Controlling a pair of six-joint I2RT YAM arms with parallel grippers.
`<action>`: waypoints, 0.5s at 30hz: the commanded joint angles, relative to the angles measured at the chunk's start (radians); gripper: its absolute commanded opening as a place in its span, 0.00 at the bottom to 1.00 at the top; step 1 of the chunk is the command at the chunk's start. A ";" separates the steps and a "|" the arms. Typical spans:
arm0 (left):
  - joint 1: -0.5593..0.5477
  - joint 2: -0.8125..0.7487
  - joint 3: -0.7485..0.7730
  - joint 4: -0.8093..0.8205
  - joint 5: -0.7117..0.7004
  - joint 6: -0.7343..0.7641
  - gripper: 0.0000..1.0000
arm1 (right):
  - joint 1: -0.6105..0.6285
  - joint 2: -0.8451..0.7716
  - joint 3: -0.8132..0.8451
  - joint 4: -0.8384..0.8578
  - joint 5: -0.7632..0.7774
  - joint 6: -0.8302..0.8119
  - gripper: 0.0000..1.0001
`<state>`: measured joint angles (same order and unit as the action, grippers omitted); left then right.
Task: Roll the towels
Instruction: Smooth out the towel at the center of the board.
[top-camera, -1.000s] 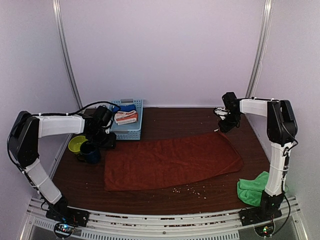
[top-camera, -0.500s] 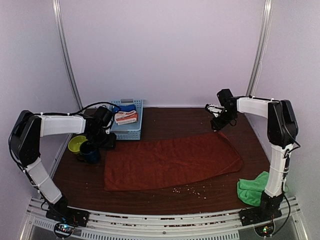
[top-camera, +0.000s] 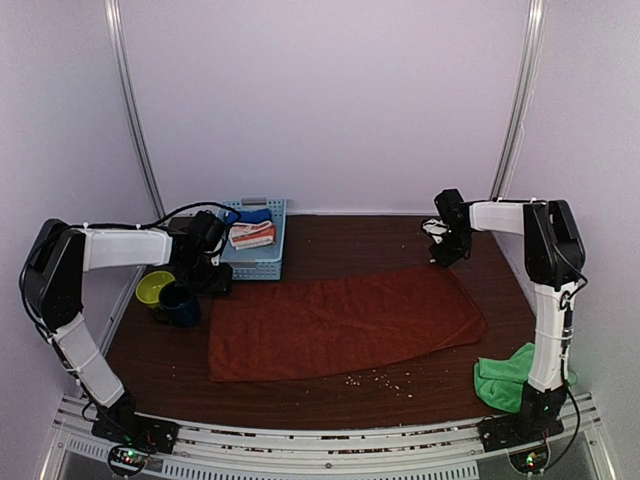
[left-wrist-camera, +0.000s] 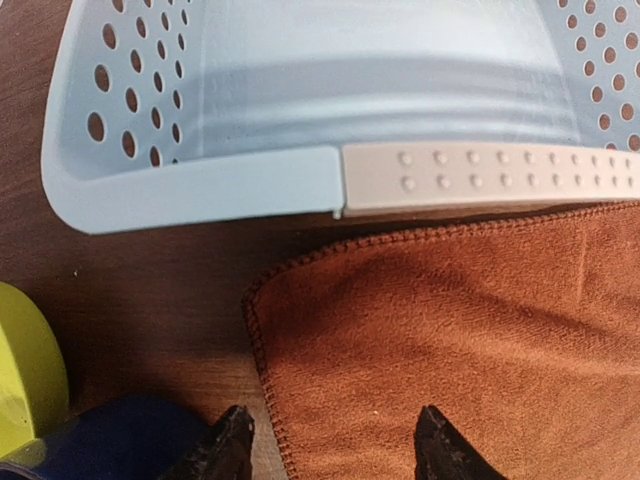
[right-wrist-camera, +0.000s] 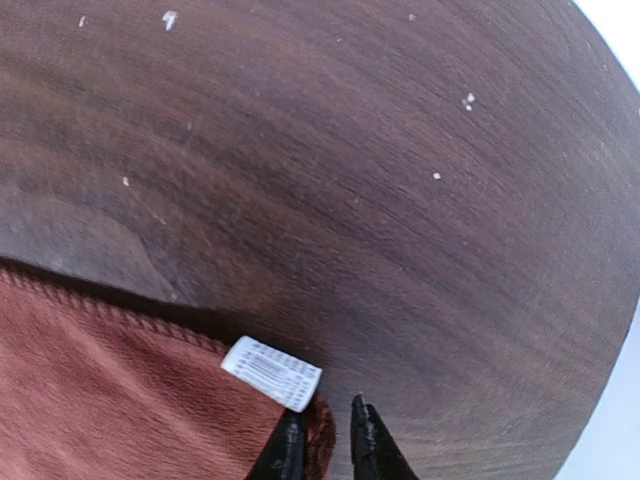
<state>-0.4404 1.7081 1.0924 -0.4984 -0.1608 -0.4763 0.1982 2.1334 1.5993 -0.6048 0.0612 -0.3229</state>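
Observation:
The rust towel (top-camera: 340, 320) lies spread flat across the middle of the table. My right gripper (top-camera: 446, 256) is down at its far right corner. In the right wrist view the gripper (right-wrist-camera: 325, 438) has its jaws nearly together, pinching the hemmed corner beside the white tag (right-wrist-camera: 272, 372). My left gripper (top-camera: 205, 265) is at the towel's far left corner. In the left wrist view it (left-wrist-camera: 330, 425) is open, its fingertips (left-wrist-camera: 232, 425) astride the towel's (left-wrist-camera: 450, 330) edge. The green towel (top-camera: 505, 375) lies crumpled at the near right, by the right arm's base.
A light blue perforated basket (top-camera: 262, 265) holding other cloths stands just behind the left corner, and its rim (left-wrist-camera: 200, 180) is close to my left fingers. A yellow-green bowl (top-camera: 152, 287) and a dark blue mug (top-camera: 183, 303) sit left of the towel. Crumbs dot the near table.
My right gripper has come down slightly at the towel's far right corner, and its jaws have narrowed onto the hem. The left arm has stayed put.

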 joint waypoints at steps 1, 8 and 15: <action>0.012 0.019 0.035 0.015 -0.013 0.016 0.57 | -0.020 -0.029 -0.015 0.007 -0.031 0.009 0.08; 0.017 0.017 0.045 -0.005 -0.038 0.016 0.58 | -0.025 -0.016 0.000 -0.008 -0.088 0.010 0.00; 0.057 0.034 0.036 0.025 -0.026 0.028 0.62 | -0.057 -0.033 -0.021 0.003 -0.083 0.003 0.00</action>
<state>-0.4149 1.7222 1.1107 -0.4942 -0.1791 -0.4664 0.1699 2.1334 1.5917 -0.6048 -0.0082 -0.3176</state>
